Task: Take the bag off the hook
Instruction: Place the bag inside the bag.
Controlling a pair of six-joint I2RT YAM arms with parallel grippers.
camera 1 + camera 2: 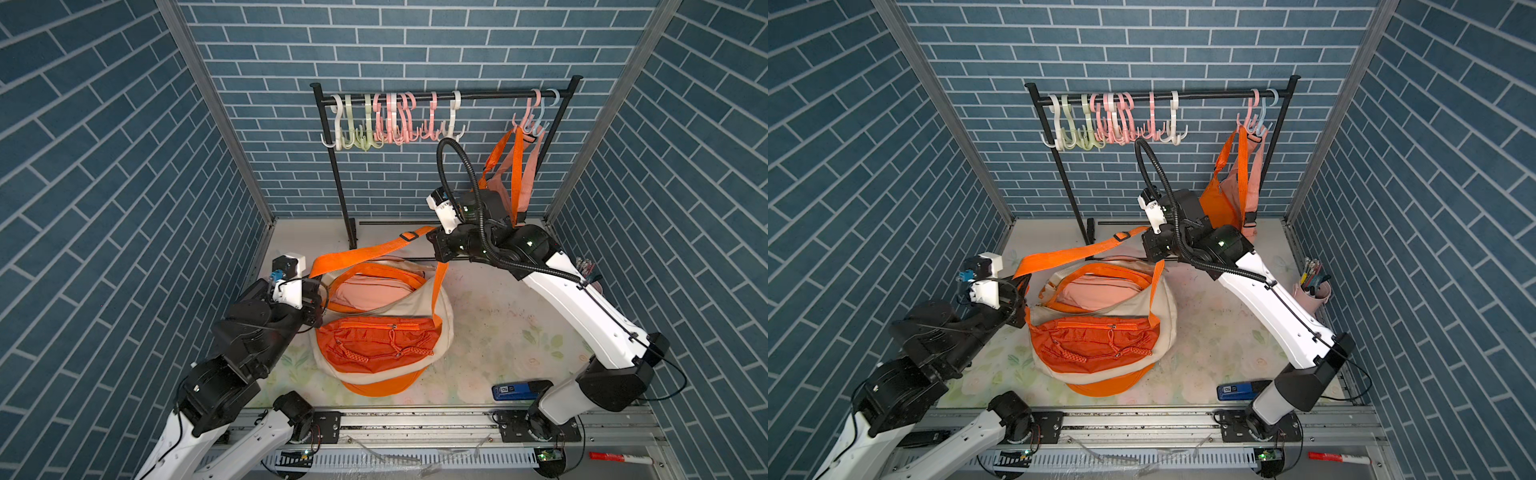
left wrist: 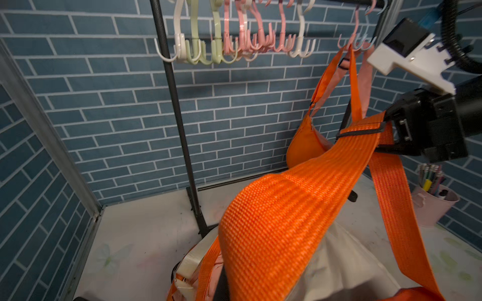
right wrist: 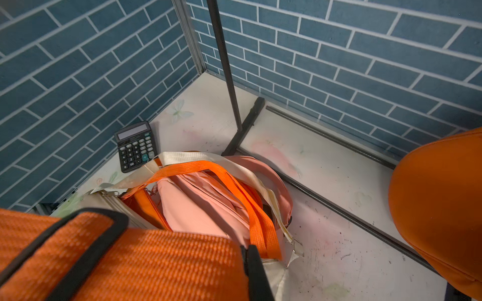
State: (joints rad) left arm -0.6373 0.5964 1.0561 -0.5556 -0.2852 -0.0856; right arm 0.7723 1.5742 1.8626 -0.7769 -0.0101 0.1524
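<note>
Step, as judged: set-down. The orange bag [image 1: 374, 345] lies on the bag pile [image 1: 442, 320], well apart from the hook rail [image 1: 490, 95]. The left gripper [image 1: 318, 284] and right gripper [image 1: 436, 246] each clamp its strap [image 1: 365, 250]. Next: both let go.

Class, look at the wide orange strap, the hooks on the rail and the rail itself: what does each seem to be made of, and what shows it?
The strap: woven nylon-like webbing, slight sheen; ribbed weave visible.
The hooks: probably moulded plastic, smooth pastel, glossy.
The rail: likely metal tube, matt black coating; thin, straight.
</note>
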